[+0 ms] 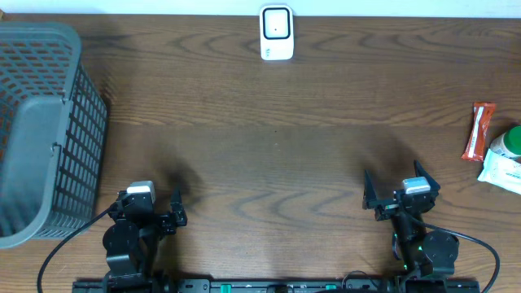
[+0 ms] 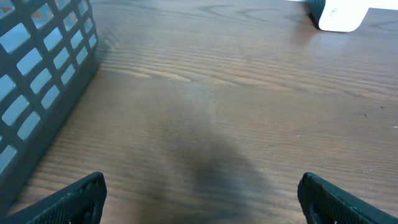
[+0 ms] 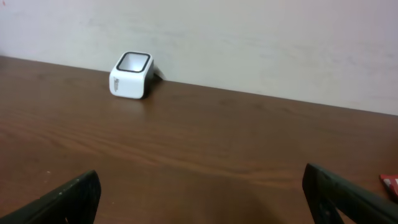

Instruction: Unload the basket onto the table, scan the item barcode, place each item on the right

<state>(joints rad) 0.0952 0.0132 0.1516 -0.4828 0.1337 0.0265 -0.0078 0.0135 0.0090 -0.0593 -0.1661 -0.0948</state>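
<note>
A white barcode scanner stands at the far edge of the table, also seen in the right wrist view and at the top of the left wrist view. The items lie at the right edge: a red-orange snack bar, a green-capped bottle and a white packet. My left gripper hangs open near the front left, with only bare wood between its fingers. My right gripper is open at the front right, well short of the items, holding nothing.
A large grey mesh basket fills the left side, close to the left arm. A red corner of the snack bar shows at the right wrist view's edge. A pale wall runs behind the table's far edge.
</note>
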